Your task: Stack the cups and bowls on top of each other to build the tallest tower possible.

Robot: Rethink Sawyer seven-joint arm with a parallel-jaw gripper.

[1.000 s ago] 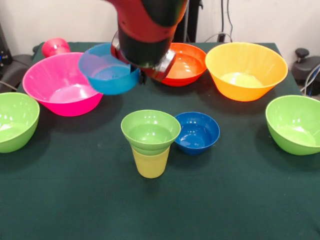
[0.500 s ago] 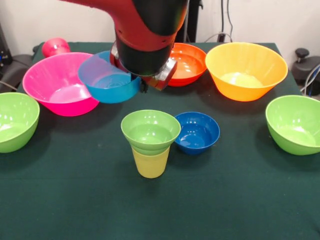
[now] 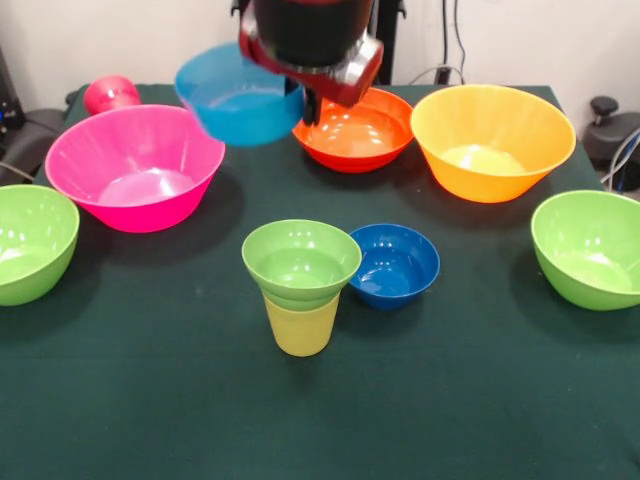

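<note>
Lifted higher since a moment ago, the blue bowl (image 3: 240,100) hangs tilted by its rim in the closed claw (image 3: 312,103), above the pink bowl (image 3: 135,165). Held so unevenly, it may slip, or land crooked and topple the tower (image 3: 301,285) at mid-counter (image 3: 150,400).

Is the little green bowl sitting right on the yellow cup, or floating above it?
Touching. In the front view the small green bowl sits nested in the mouth of the yellow cup, with no gap showing between them.
</note>
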